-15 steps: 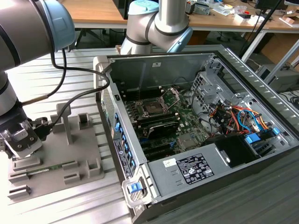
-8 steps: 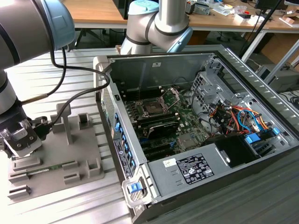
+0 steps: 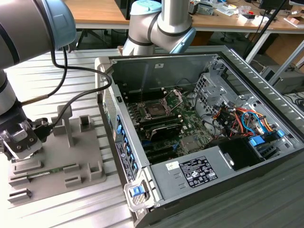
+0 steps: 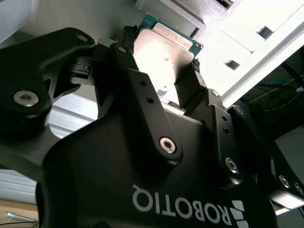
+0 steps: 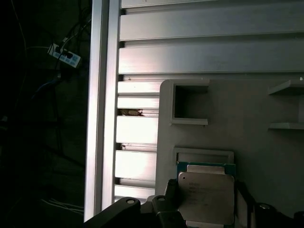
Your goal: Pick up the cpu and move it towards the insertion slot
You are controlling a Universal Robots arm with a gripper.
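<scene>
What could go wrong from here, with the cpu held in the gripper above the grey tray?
1. The gripper pinches the cpu only by two edges, so it might slip or tilt.
2. The insertion slot sits inside the computer case, behind its raised wall; a low path could clip it.
3. The raised retention plate beside the slot could be struck.

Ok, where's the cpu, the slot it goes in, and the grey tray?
cpu (image 4: 164, 57): second wrist view, on its shiny metal top.
insertion slot (image 3: 156, 109): exterior view, on the dark square middle.
grey tray (image 3: 54, 152): exterior view, on a bare flat part.
</scene>
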